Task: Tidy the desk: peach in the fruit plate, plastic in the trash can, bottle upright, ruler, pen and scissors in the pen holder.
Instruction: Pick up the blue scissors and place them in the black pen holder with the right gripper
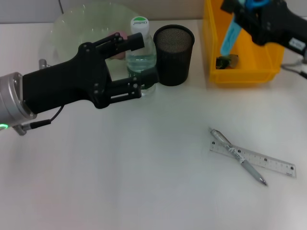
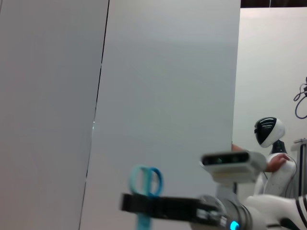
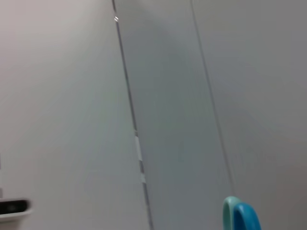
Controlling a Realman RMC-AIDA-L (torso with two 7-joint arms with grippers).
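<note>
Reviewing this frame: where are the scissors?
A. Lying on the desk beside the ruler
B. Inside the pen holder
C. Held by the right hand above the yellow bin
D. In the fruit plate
C: in the head view the right hand grips the blue scissors, blades hanging over the yellow bin.

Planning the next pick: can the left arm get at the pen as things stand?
Probably not right away. The left tool is open around the upright bottle and must back off first. After that the way looks free: the pen lies across the ruler on open desk, though towards the right arm's side.
</note>
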